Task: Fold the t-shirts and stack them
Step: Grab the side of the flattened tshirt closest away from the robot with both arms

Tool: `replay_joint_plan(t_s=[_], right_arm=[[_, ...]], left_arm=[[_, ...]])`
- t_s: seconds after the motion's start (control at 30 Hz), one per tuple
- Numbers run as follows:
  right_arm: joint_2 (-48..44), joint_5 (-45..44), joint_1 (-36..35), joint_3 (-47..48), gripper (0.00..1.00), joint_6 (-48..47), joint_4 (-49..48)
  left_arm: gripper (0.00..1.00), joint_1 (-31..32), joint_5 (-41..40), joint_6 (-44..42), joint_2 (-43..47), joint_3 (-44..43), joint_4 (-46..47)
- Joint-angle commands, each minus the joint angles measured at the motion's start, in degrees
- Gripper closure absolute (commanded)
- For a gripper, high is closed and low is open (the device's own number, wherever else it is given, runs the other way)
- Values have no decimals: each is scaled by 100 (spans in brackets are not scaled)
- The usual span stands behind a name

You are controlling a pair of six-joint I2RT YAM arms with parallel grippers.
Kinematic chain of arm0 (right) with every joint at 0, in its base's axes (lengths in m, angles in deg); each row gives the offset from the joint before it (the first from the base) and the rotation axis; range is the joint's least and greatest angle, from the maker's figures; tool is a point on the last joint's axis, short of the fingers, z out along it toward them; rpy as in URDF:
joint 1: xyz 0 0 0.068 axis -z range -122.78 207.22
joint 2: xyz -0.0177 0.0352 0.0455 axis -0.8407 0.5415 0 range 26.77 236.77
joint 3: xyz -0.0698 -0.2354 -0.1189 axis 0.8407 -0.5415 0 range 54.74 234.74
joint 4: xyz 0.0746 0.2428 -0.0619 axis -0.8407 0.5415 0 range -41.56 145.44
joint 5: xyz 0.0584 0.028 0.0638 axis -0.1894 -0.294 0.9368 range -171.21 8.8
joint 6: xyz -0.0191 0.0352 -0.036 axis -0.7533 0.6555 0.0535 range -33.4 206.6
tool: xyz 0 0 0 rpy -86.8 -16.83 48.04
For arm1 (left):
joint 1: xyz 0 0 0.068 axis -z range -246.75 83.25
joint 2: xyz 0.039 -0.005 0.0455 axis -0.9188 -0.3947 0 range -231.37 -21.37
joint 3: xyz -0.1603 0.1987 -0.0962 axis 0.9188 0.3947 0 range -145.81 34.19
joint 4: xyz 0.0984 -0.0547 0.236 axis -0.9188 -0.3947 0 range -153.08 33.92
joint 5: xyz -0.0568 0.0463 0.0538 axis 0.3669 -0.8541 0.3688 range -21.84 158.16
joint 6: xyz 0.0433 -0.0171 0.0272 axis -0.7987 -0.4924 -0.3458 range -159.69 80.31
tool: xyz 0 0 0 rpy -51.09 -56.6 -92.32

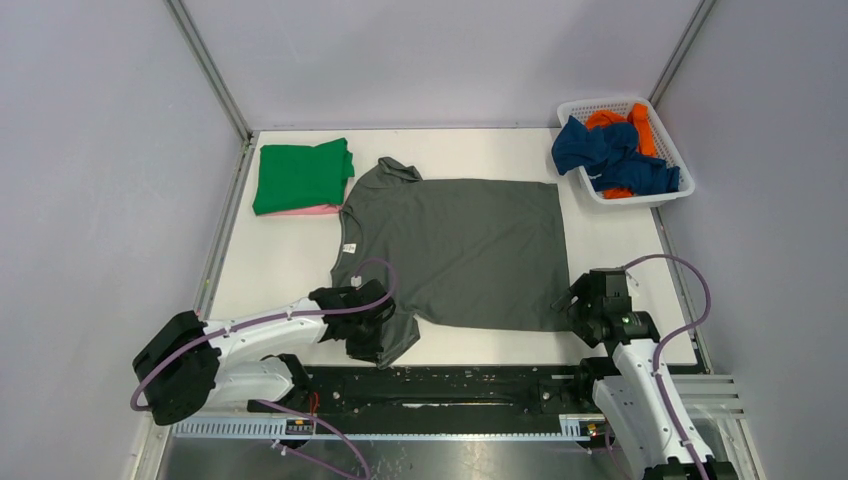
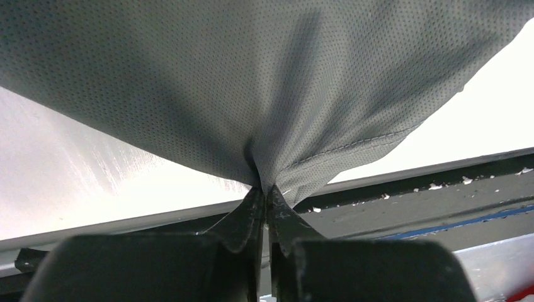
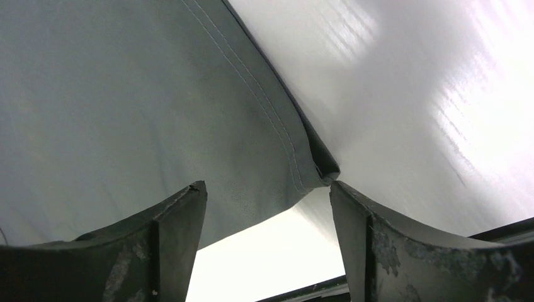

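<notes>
Fold step on grey t-shirt (image 1: 470, 250): left jaws clamp its sleeve (image 1: 402, 338), right jaws wide at hem corner (image 3: 308, 163); nxt, shut right & lift both

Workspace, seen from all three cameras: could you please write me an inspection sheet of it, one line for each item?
Surface: white table, bare parts look clean.
Job's things: dark grey t-shirt spread flat; folded green t-shirt on a pink t-shirt; navy t-shirt and orange t-shirt bunched in the white basket.
Clutter: white flecks on the black rail.
End effectors: left end effector shut on the grey sleeve; right end effector open at the hem corner.
Cables: purple cables loop from both arms.
Surroundings: grey walls, metal frame posts.
</notes>
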State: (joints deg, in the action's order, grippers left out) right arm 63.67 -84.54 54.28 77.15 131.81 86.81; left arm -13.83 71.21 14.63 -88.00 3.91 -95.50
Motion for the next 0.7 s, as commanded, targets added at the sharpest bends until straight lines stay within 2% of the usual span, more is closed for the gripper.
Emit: replay_joint_plan(t_s=[0.0, 0.23, 0.47, 0.53, 0.63, 0.67], right_arm=[[-139, 178, 4, -259, 23, 458, 185], [-19, 58, 3, -434, 38, 495, 22], [579, -5, 4, -544, 53, 455, -540], [705, 32, 10, -560, 64, 424, -679], [751, 136, 4, -476, 93, 329, -786], [723, 170, 4, -422, 98, 294, -784]], left_arm=[[100, 34, -250, 30, -23, 2, 3], [100, 34, -271, 6, 373, -234, -224], [100, 21, -279, -34, 753, -328, -69], [100, 9, -279, -107, 782, -418, -44], [100, -57, -277, -172, 853, -545, -16], [100, -124, -240, -229, 888, -581, 29]])
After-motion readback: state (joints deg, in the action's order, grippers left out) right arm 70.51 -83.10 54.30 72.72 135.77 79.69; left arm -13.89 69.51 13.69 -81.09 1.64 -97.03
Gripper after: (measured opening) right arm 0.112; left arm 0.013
